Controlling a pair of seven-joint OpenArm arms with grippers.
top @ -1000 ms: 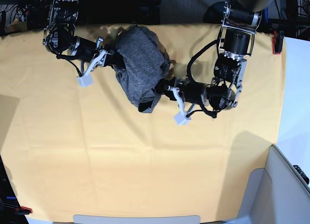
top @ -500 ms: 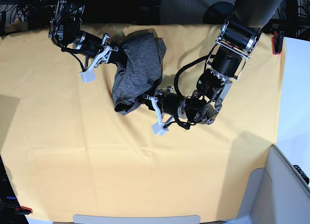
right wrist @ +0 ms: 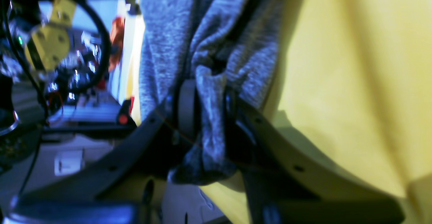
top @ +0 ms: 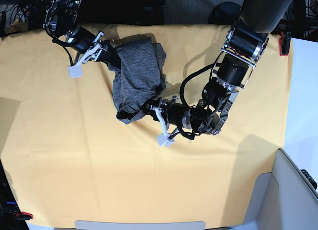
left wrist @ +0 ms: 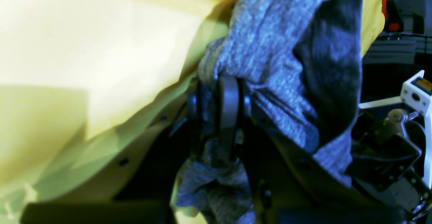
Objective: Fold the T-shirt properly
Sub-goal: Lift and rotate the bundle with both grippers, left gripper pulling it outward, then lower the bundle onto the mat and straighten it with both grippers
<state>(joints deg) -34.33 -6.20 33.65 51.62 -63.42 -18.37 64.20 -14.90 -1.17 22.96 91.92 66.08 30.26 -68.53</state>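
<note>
The T-shirt [top: 138, 76] is a bunched dark grey heathered bundle hanging between my two grippers over the yellow-orange table cloth [top: 74, 150]. In the base view my right gripper [top: 108, 53] is shut on its back left end. My left gripper [top: 148, 109] is shut on its lower front end. The left wrist view shows grey T-shirt fabric [left wrist: 270, 48] pinched in the left gripper [left wrist: 216, 112], with more spilling below. In the right wrist view a fold of the T-shirt [right wrist: 189, 31] runs through the right gripper [right wrist: 209, 109].
A red clamp [top: 283, 43] sits at the cloth's back right edge and another red clamp [top: 22, 215] at the front left corner. A grey-white bin [top: 290, 190] stands at the front right. Dark equipment and cables line the back edge.
My left gripper has pulled the shirt's lower end leftward and toward the front. My right gripper has drawn its end up and back left. The bundle now hangs longer between them.
</note>
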